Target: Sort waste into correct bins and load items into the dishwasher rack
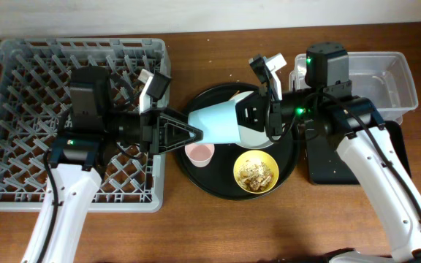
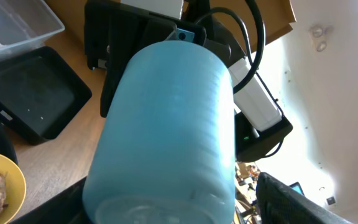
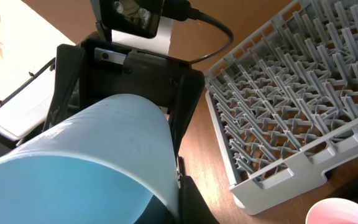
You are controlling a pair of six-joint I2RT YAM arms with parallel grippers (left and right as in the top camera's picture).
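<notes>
Your left claw (image 1: 194,134) and right claw (image 1: 243,120) both meet the blue cup (image 1: 218,120), but you cannot tell their grip. The pink cup (image 1: 199,153) and yellow bowl (image 1: 256,172) sit close by.

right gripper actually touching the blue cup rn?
Touching. Right wrist view: the right gripper has a finger sitting flush against the rim of the blue cup, no gap visible.

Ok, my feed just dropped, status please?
Right gripper shut on blue cup, held sideways over round black tray. Left gripper at cup's other end, grip unclear. Dishwasher rack alongside, nothing between.
</notes>
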